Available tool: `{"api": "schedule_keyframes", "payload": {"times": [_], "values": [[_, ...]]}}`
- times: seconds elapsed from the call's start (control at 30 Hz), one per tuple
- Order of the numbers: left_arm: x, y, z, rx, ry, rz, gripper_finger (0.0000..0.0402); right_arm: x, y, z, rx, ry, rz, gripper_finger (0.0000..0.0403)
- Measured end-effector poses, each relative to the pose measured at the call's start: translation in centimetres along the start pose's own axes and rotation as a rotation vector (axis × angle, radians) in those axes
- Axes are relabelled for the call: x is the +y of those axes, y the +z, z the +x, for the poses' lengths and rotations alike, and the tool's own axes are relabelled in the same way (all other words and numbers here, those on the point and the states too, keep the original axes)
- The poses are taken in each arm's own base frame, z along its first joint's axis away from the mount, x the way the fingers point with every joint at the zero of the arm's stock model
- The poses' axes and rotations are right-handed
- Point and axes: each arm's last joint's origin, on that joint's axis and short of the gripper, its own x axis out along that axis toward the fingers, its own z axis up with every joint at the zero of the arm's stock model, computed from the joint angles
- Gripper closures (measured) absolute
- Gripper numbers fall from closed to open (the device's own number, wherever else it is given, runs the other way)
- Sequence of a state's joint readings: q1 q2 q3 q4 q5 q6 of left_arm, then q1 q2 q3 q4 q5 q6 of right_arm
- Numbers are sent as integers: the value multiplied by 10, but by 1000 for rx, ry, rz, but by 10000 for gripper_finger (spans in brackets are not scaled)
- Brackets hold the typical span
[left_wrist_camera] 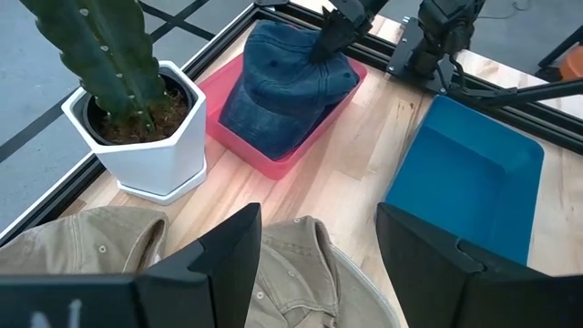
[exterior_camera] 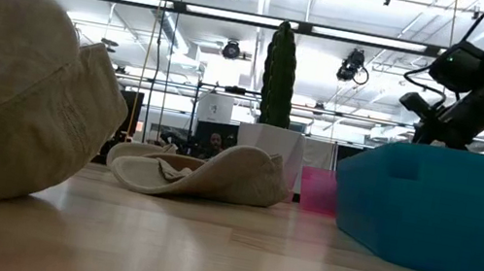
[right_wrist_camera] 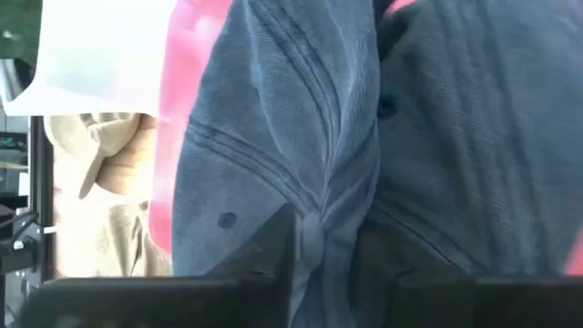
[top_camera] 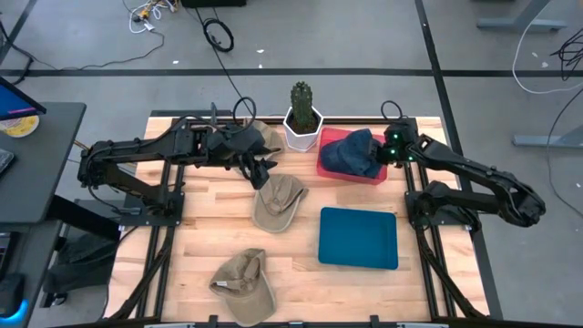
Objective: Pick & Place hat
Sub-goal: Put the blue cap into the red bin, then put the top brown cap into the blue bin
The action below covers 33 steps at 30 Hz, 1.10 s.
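A dark blue hat (top_camera: 351, 152) lies in the pink tray (top_camera: 339, 171) at the table's far right. My right gripper (top_camera: 383, 157) is shut on it and also shows in the left wrist view (left_wrist_camera: 330, 36). My left gripper (top_camera: 262, 170) hangs open in the air above a tan hat (top_camera: 278, 200) lying at mid-table; its fingers stand apart over that hat (left_wrist_camera: 310, 273) without touching it. A second tan hat (top_camera: 244, 284) rests near the table's near edge, and a third tan hat (top_camera: 266, 137) lies beside the cactus pot. My right gripper pinches a raised fold of the blue hat's crown (right_wrist_camera: 314, 232) between its two fingers (right_wrist_camera: 273, 251). The fingers come slanting down from the table's right side. The cloth is gathered into creases at the pinch, and the hat's lower part rests in the pink tray (left_wrist_camera: 273, 164).
A cactus in a white pot (top_camera: 303, 117) stands at the far edge, between the arms. A blue tray (top_camera: 358, 237) sits on the right half, near the pink one. Bare wood shows at the table's left and between the tan hats.
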<state>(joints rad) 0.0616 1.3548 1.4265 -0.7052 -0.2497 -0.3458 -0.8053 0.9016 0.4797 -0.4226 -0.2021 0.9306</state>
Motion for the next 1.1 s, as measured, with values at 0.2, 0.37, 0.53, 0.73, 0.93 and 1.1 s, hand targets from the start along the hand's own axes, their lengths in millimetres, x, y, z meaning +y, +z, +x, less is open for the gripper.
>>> {"api": "schedule_keyframes", "payload": {"times": [0.2, 0.37, 0.53, 0.73, 0.93, 1.1], "values": [[0, 0, 0, 0, 0, 1, 180, -1, 2, -9, -19, 34, 18, 215], [0, 0, 0, 0, 0, 15, 180, 0, 5, -27, -55, 56, 35, 169], [0, 0, 0, 1, 0, 17, 180, 4, 7, -53, -77, 37, 10, 169], [0, 0, 0, -2, 8, 18, 180, 15, 4, -82, -38, 74, -63, 195], [2, -2, 0, 18, 29, 25, 180, 17, -12, -104, 117, 168, -110, 268], [6, -10, -1, 80, 115, 38, 180, 14, -25, -117, 135, 226, -150, 384]]}}
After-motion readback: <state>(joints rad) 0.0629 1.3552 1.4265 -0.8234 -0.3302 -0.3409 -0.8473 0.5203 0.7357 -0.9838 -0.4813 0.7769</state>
